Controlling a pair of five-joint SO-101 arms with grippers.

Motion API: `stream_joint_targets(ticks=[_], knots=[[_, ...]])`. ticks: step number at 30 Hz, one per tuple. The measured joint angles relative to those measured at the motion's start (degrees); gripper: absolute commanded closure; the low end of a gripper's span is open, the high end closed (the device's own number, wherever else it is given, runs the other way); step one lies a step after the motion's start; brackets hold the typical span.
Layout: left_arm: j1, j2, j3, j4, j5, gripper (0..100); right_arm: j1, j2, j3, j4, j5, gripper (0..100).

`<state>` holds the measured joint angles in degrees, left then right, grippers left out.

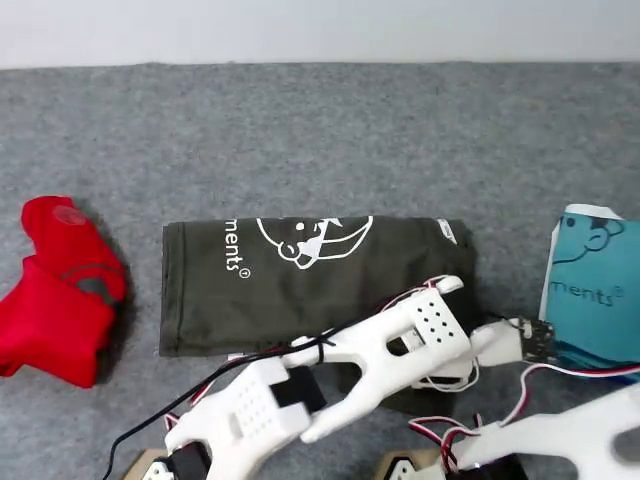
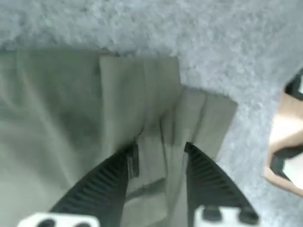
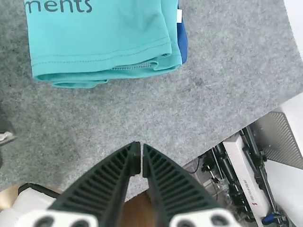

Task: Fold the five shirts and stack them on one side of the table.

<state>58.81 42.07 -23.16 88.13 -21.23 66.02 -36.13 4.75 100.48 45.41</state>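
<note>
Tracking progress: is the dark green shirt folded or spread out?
Folded, at least partly: the dark green shirt lies as a compact rectangle with some cloth sticking out, and stacked cloth layers show by the left pincer.

shirts by colour | dark olive folded cotton shirt (image 1: 300,290): 1 | red crumpled cotton shirt (image 1: 60,300): 1 | teal folded cotton shirt (image 1: 595,300): 1 | blue shirt beneath teal (image 3: 182,42): 1 | white plastic robot arms (image 1: 380,350): 2

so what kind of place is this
Probably a robotics lab bench: a grey felt-covered table, the white left arm and right arm at its edge, an olive shirt laid out, cabled hardware beside it.
</note>
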Motion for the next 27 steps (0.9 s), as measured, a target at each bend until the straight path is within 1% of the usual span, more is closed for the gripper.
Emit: stream_joint_targets(ticks=[5,18,27], knots=[[0.3,2.7,-2.1,0.5,0.0,95,0.0,0.0,0.0,0.0,0.0,98.9],[0.2,3.0,-7.3,5.9,0.0,96,0.0,0.0,0.0,0.0,0.0,98.9],[0.2,3.0,-7.3,6.3,0.0,98,0.0,0.0,0.0,0.0,0.0,98.9]])
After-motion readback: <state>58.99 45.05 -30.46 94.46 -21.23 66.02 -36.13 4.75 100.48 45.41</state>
